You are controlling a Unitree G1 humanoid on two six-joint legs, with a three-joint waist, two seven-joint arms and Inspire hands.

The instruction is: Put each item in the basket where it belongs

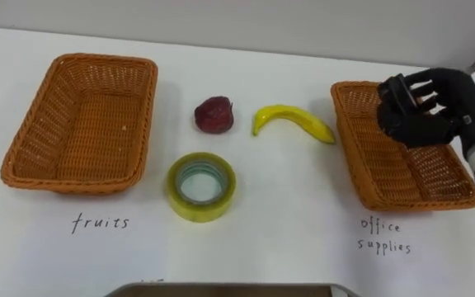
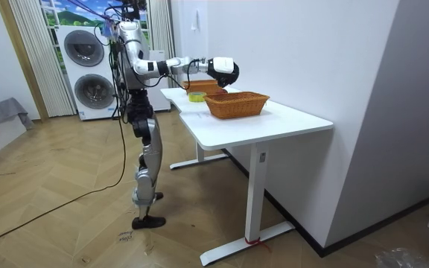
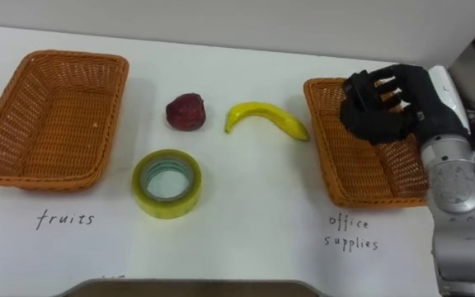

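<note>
Nearest me lies the roll of yellow tape [image 1: 201, 186], flat on the white table [image 1: 287, 223], just in front of the gap between the two wicker baskets. Beyond it sit a dark red fruit [image 1: 213, 114] and a banana [image 1: 293, 121], side by side and apart from each other. All three are on the table; none is in a basket.

The left basket [image 1: 72, 180], marked for fruit, is empty. The right basket [image 1: 351, 144], marked for office supplies, looks empty where I can see it, though part of its floor is hidden under my right hand [image 1: 419, 111]. That hand hangs above the basket's far end, pointing level, fingers nearly closed and gripping something I can't make out.

I judge the sorting barely begun, with the hand about to release what it holds into the right basket. The banana is nearest to it, but it belongs in the far left basket. The tape would suit this arm better: reach left and nearer, close round the ring, and carry it back to the right basket.
</note>
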